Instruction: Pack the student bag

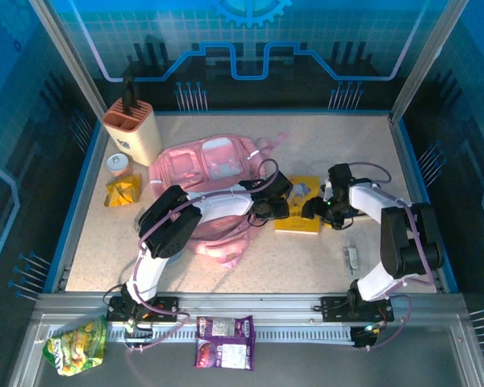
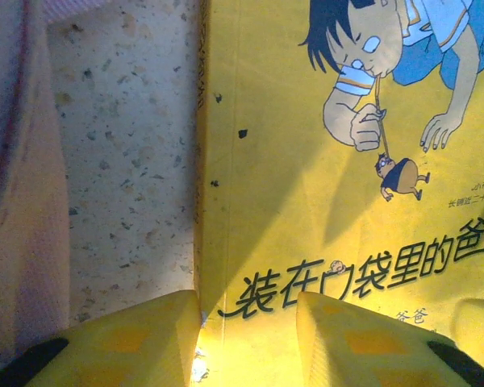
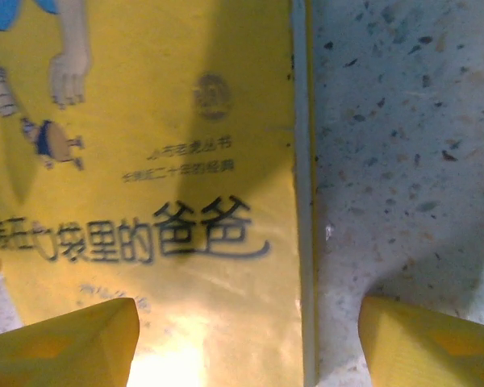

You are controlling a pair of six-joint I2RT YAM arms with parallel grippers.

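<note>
packing looks barely begun; the student bag point(image 1: 206, 165) lies flat on the table point(image 1: 347, 153), left of centre, under the left arm, and whether its opening is unzipped i cannot tell; the yellow picture book point(image 1: 300, 222) lies just beside the bag on its right, not yet inside; nothing can be seen inside the bag; the left gripper point(image 1: 273, 205) has its fingers moderately spread astride the book's bag-side edge, pinching nothing; the right gripper point(image 1: 313, 208) has its fingers spread wide astride the opposite edge, one over the cover, one over bare table; by my reckoning the book has yet to be lifted and every loose item remains to go in; counted: one bag, one book, one tan holder point(image 1: 133, 129), one small jar point(image 1: 118, 164), one yellow packet point(image 1: 123, 192), one green snack bag point(image 1: 77, 345), one purple packet point(image 1: 224, 343), one small grey object point(image 1: 352, 256).
</note>
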